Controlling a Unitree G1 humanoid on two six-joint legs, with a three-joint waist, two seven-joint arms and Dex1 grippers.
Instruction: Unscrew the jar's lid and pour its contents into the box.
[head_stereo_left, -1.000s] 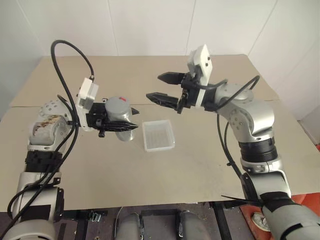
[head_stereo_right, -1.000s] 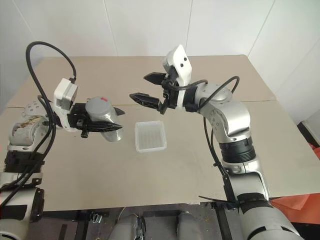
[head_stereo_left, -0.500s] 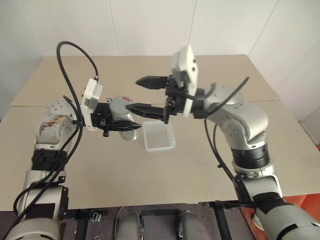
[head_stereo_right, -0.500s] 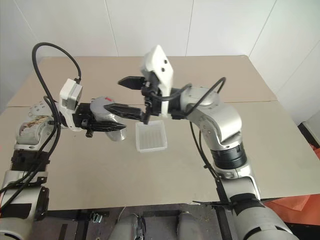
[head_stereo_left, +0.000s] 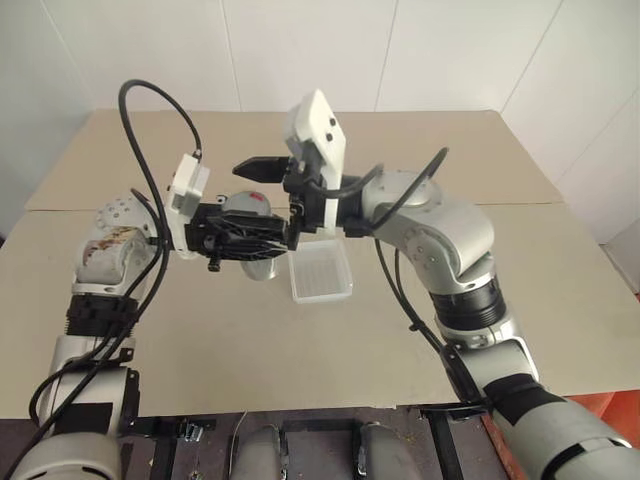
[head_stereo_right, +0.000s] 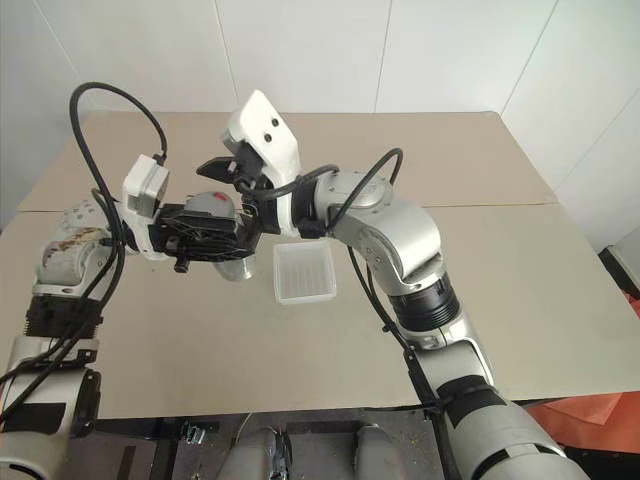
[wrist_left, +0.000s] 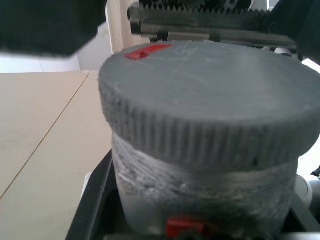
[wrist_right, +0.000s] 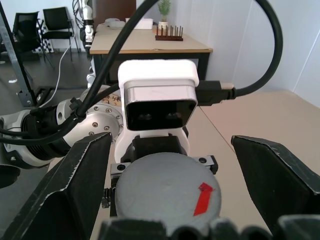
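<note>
L gripper (head_stereo_left: 255, 240) clamped round the jar (wrist_left: 200, 200), held up above the table (head_stereo_left: 420, 330), jar upright w/ the lid (wrist_right: 167, 192) facing up. R gripper (head_stereo_left: 262, 200) spread wide, one finger (head_stereo_left: 258, 168) on the far side of the lid, the other on the near side, low among the L gripper's fingers. Lid sits between them; can't tell if either touches it.

Box (head_stereo_left: 320, 272) flat on the table, just to the robot's right of the jar and lower, beneath the R wrist. R forearm and its cable run off to the robot's right of the box in the head views.

R wrist view: lid face-on w/ a red mark (wrist_right: 204, 198), both fingers standing apart on either side of it, L wrist camera housing (wrist_right: 159, 102) right behind. L wrist view: ribbed lid edge, jar wall below it, a toothed R finger (wrist_left: 200, 22) just past the lid top. Contents hidden, lid on.
</note>
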